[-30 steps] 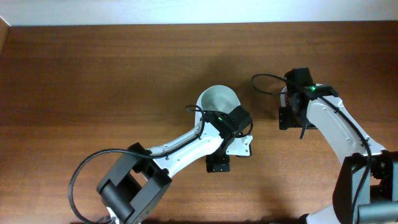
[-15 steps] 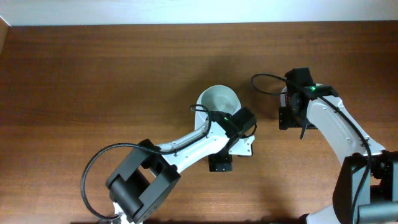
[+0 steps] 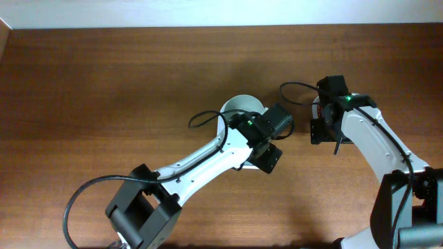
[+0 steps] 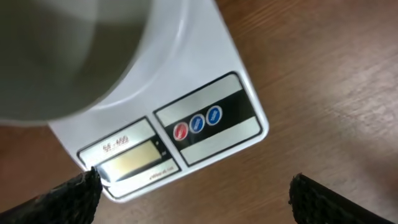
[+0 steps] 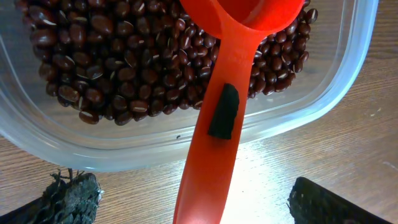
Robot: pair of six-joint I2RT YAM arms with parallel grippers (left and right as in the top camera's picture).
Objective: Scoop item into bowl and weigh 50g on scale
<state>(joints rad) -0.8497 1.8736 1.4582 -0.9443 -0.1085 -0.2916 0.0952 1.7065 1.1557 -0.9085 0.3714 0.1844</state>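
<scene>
On the table (image 3: 104,83), the scale (image 4: 211,74) carries the bowl (image 4: 62,50); the beans (image 5: 112,62) lie in a clear tub (image 5: 323,81). The left fingers (image 4: 62,196) hang spread over the scale; the right fingers (image 5: 68,196), spread, straddle the red scoop (image 5: 208,168). Centre its handle between them, then close squarely.

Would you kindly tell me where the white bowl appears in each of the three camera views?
Overhead: bowl at centre, partly hidden.
Left wrist: bowl upper left, resting on the scale.
Right wrist: not in it.
Shared landmark: the brown wooden table, in all three.
</scene>
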